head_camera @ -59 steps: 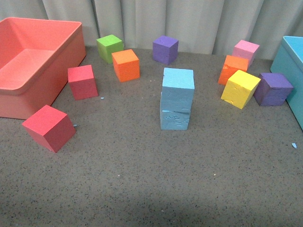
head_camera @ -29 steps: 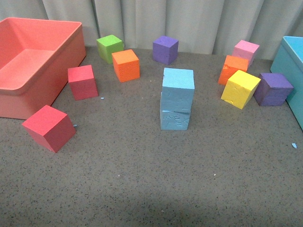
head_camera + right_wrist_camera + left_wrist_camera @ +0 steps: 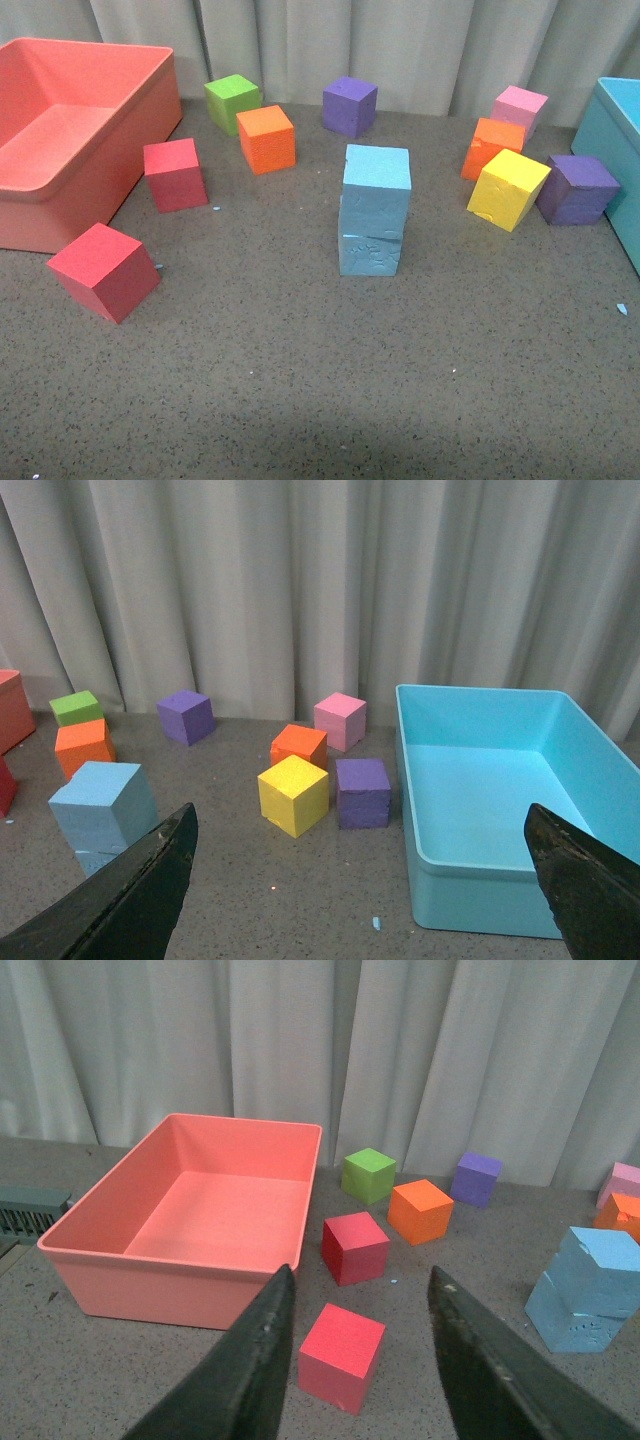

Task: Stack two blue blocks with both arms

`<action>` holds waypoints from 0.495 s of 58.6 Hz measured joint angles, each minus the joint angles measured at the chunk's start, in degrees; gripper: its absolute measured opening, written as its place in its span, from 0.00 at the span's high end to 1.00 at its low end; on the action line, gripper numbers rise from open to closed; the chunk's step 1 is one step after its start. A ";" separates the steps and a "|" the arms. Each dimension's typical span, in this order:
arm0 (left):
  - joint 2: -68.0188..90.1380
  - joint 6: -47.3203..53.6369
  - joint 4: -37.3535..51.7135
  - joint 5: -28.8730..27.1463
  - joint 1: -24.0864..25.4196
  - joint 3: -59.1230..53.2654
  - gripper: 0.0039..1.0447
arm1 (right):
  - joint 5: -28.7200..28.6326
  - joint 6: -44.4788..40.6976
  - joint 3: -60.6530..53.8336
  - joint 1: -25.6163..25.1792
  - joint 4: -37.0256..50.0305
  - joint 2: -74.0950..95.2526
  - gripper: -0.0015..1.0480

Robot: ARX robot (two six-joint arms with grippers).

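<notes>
Coral bin [image 3: 150,120] far left, teal bin [image 3: 612,130] far right; yellow cube [image 3: 508,188] touching purple cube [image 3: 577,188] on tabletop [image 3: 300,380].

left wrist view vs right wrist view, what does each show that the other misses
Only the left wrist view shows the whole coral plastic bin, both red foam cubes, and the open left gripper.

Only the right wrist view shows the teal plastic bin, the yellow foam cube, the second purple foam cube, and the wide-open right gripper.

Both show the stacked light blue foam cubes, the green foam cube, the far purple foam cube and the grey curtain.
</notes>
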 joint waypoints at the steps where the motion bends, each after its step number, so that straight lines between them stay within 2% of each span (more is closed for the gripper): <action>1: 0.00 0.00 0.00 0.00 0.00 0.00 0.53 | 0.00 0.00 0.00 0.00 0.00 0.00 0.09; 8: -0.02 0.00 -0.02 0.00 0.00 0.00 0.33 | 0.02 0.00 0.00 0.00 0.00 0.00 0.09; 15: -0.04 0.04 -0.02 0.00 0.00 0.00 0.05 | 0.00 -0.02 0.00 0.00 0.00 0.00 0.09; 29: -0.04 0.13 -0.04 0.00 0.00 0.00 0.06 | 0.00 -0.02 0.00 0.00 0.00 0.00 0.09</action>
